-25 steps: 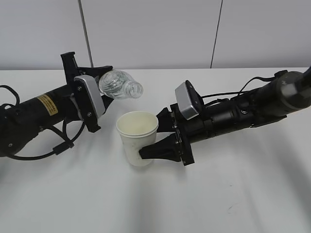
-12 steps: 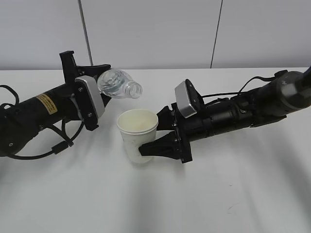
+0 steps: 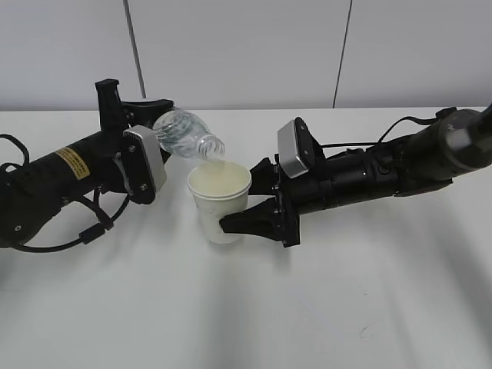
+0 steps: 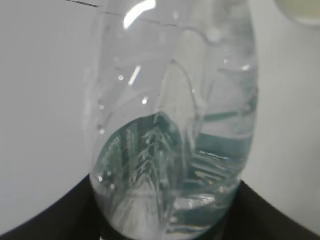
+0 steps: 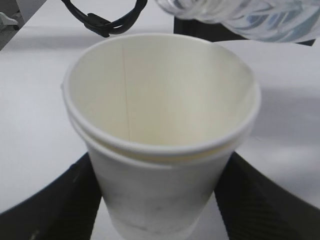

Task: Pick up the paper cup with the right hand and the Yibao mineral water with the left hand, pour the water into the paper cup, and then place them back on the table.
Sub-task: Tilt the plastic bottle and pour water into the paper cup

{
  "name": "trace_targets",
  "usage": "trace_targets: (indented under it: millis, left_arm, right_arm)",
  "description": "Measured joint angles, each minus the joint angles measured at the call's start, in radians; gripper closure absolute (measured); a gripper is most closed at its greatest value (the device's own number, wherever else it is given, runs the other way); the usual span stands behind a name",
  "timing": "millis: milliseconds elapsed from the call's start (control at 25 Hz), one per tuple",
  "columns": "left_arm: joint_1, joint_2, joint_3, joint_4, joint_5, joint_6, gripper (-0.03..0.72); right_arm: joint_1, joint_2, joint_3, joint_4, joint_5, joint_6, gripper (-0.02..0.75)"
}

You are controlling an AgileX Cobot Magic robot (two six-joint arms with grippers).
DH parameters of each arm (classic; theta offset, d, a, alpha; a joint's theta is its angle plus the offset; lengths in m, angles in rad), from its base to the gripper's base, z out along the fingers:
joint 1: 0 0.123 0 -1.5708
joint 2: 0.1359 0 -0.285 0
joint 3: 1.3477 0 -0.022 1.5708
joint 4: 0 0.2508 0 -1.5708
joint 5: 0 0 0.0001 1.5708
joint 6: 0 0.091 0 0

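My left gripper (image 3: pixel 146 123), on the arm with the yellow label, is shut on the clear Yibao mineral water bottle (image 3: pixel 183 133). The bottle is tipped with its open mouth over the rim of the white paper cup (image 3: pixel 219 201). In the left wrist view the bottle (image 4: pixel 175 125) fills the frame, green label at the bottom. My right gripper (image 3: pixel 246 204) is shut on the cup, one finger on each side. In the right wrist view the cup (image 5: pixel 160 145) shows its cream inside, with the bottle (image 5: pixel 250 15) above its far rim.
The white table (image 3: pixel 246 307) lies under both arms, with a small dark scuff (image 3: pixel 367 329) at the front right. A black cable (image 3: pixel 92 231) loops under the left arm. A grey wall stands behind the table.
The bottle has tipped further down and its mouth has come over the cup's rim. The right gripper has shifted the cup slightly up and toward the bottle.
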Motion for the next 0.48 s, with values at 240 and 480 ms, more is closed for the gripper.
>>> trace_targets:
  millis: [240,480]
  left_arm:
    - [0.0,0.0,0.0,-0.021,0.0,0.034,0.294]
    - [0.0,0.0,0.0,-0.024,0.0,0.043,0.294]
  right_arm:
    - [0.0,0.0,0.0,-0.001,0.036,-0.002,0.238]
    - [0.0,0.0,0.0,0.005,0.086,-0.002,0.238]
